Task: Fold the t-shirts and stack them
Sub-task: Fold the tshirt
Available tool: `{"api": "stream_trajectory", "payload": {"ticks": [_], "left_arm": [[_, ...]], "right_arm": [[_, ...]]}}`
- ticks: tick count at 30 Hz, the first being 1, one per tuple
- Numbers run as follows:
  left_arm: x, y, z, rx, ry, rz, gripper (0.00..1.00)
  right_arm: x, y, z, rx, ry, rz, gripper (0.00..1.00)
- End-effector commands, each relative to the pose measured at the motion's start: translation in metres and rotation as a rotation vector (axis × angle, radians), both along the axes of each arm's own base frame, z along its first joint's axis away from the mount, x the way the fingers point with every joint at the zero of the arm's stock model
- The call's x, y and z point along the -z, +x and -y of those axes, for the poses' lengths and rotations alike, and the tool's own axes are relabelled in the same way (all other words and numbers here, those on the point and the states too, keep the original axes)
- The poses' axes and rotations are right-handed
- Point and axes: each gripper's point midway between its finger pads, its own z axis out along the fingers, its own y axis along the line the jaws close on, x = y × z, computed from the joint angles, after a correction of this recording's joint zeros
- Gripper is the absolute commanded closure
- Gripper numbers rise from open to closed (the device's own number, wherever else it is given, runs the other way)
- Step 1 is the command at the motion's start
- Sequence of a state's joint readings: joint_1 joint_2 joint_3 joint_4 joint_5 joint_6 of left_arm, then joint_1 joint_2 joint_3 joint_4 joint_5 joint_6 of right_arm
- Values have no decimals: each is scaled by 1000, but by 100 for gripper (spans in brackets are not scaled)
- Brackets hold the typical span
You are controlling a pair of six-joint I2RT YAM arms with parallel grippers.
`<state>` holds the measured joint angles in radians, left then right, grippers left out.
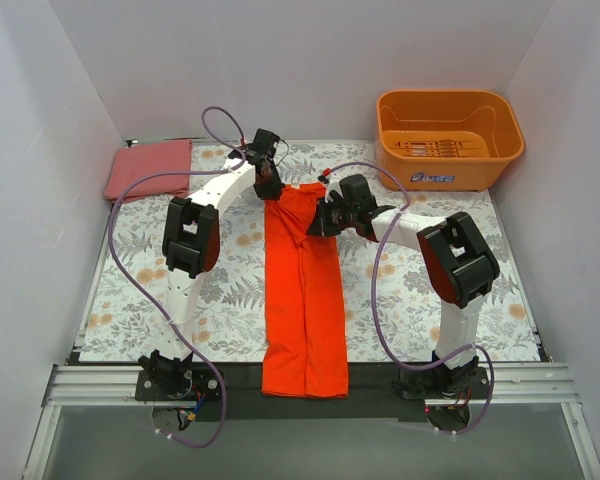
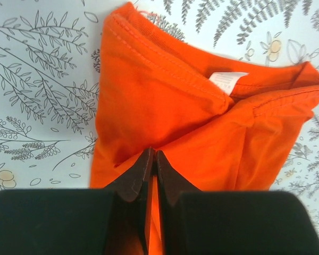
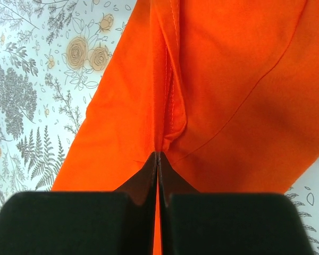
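Along the bench point(image 1: 130, 290) centre the orange shirt point(image 1: 302, 310) lies folded into a long strip, left end effector point(image 2: 152, 156) and right end effector point(image 3: 158, 156) each pinching its collar end, so the crosswise fold probably comes next, carrying that end evenly toward the near hem.

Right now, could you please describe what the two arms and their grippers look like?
The left arm and right arm have white links with bulky black joint housings, and a thin lilac cable loops along each. The left gripper and right gripper have black fingers tapering to wedge tips.
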<state>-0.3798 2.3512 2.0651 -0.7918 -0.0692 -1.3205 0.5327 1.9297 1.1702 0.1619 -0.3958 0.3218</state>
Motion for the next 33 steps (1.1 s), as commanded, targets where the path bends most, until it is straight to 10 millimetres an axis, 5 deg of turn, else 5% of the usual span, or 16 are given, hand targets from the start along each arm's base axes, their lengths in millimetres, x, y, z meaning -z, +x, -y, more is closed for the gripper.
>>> {"api": "stream_trajectory", "payload": {"ticks": [1, 10, 18, 33], "left_arm": [[5, 7, -3, 5, 30, 37, 97], [13, 4, -6, 10, 46, 58, 82], [-8, 6, -6, 3, 33, 115, 61], [-52, 3, -13, -21, 7, 223, 57]], "right_arm": [[-10, 14, -3, -18, 9, 59, 99], [-8, 23, -3, -65, -52, 83, 99], [-14, 32, 0, -71, -93, 124, 99], [-10, 52, 17, -70, -218, 199, 99]]}}
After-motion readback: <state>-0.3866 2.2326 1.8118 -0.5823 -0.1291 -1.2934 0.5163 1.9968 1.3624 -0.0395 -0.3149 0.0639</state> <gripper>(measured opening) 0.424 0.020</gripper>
